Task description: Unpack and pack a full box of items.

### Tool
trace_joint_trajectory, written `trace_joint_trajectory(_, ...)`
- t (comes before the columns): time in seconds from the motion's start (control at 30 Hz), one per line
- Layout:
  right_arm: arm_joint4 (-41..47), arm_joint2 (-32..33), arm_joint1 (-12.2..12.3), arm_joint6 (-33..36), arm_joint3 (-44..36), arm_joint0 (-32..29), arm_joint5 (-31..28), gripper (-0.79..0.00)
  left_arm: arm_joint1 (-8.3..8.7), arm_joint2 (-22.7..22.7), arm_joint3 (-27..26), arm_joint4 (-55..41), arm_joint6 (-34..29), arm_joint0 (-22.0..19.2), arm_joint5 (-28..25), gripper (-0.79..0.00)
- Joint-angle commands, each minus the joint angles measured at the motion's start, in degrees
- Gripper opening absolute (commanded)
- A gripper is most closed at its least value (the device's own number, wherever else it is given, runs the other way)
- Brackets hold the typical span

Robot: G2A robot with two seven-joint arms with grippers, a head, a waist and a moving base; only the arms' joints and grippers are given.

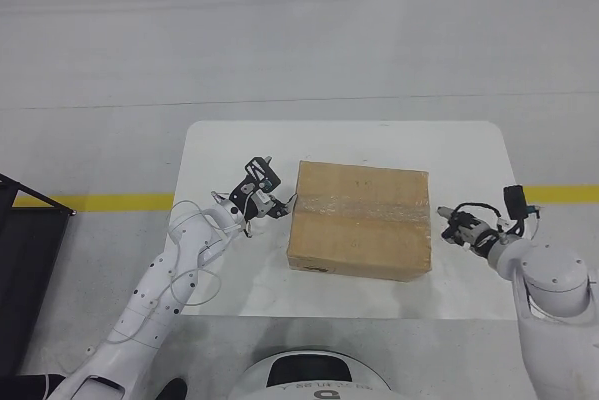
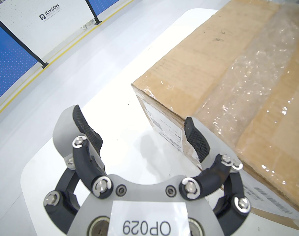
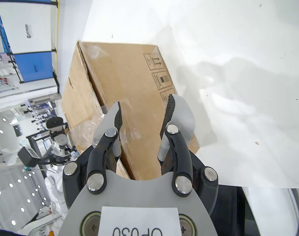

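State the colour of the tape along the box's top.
The tape is clear and shiny on the brown box; best in the left wrist view.

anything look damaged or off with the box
Yes. The cardboard box looks worn: the clear tape along its top seam is wrinkled and crumpled, and in the right wrist view a top flap edge gapes slightly at the end.

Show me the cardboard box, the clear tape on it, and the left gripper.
cardboard box (image 1: 359, 180): top view, bare cardboard of the top face.
clear tape (image 1: 364, 208): top view, middle of the strip along the lid seam.
left gripper (image 2: 131, 115): left wrist view, gap between its open fingertips.
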Motion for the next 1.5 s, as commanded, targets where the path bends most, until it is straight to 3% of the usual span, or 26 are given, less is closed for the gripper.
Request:
trace_joint_trajectory(0.0, 2.76, 2.3, -0.21, -2.8, -0.57, -0.46, 1.39, 0.0, 0.0, 0.0, 0.0, 0.0, 0.0, 0.0, 0.0, 0.0)
trace_joint_trajectory(0.2, 13.73, 7.86, -1.5, -10.27, -6.49, -5.34, 0.45, 0.0, 0.0, 0.0, 0.0, 0.0, 0.0, 0.0, 0.0, 0.0)
trace_joint_trajectory(0.5, 14.51, 8.06, -1.61, -10.49, -7.35, -6.22, -0.08, 0.0, 0.0, 0.0, 0.0, 0.0, 0.0, 0.0, 0.0, 0.0)
trace_joint_trajectory(0.6, 23.14, 8.94, -1.83, -5.43, -10.03, -6.27, -6.95, 0.0, 0.0, 0.0, 0.0, 0.0, 0.0, 0.0, 0.0, 0.0)
trace_joint_trajectory(0.7, 24.98, 8.47, -1.55, -0.03, -11.42, -6.38, -11.56, 0.0, 0.0, 0.0, 0.0, 0.0, 0.0, 0.0, 0.0, 0.0)
trace_joint_trajectory(0.73, 25.67, 6.8, -1.39, 1.95, -11.74, -5.42, -11.73, -0.071, 0.0, 0.0, 0.0, 0.0, 0.0, 0.0, 0.0, 0.0)
trace_joint_trajectory(0.77, 26.0, 5.28, -1.23, 3.52, -11.73, -4.22, -11.49, -0.385, 0.0, 0.0, 0.0, 0.0, 0.0, 0.0, 0.0, 0.0)
trace_joint_trajectory(0.83, 27.28, 1.52, -0.89, 7.17, -10.59, -0.81, -10.64, -0.465, 0.0, 0.0, 0.0, 0.0, 0.0, 0.0, 0.0, 0.0)
trace_joint_trajectory(0.93, 28.35, -4.74, -0.53, 11.05, -6.87, 5.14, -9.96, -0.751, 0.0, 0.0, 0.0, 0.0, 0.0, 0.0, 0.0, 0.0)
trace_joint_trajectory(0.97, 27.38, -7.15, -0.43, 11.78, -5.68, 6.88, -9.8, -0.785, 0.0, 0.0, 0.0, 0.0, 0.0, 0.0, 0.0, 0.0)
trace_joint_trajectory(1.07, 28.05, -11.84, -0.36, 13.66, -2.23, 10.59, -8.26, -0.785, 0.0, 0.0, 0.0, 0.0, 0.0, 0.0, 0.0, 0.0)
trace_joint_trajectory(1.37, 27.57, -11.84, -0.35, 12.52, -2.16, 10.51, -8.31, -0.785, 0.0, 0.0, 0.0, 0.0, 0.0, 0.0, 0.0, 0.0)
trace_joint_trajectory(1.47, 18.47, -15.95, 0.0, 8.29, -7.82, 10.36, -5.31, -0.785, 0.0, 0.0, 0.0, 0.0, 0.0, 0.0, 0.0, 0.0)
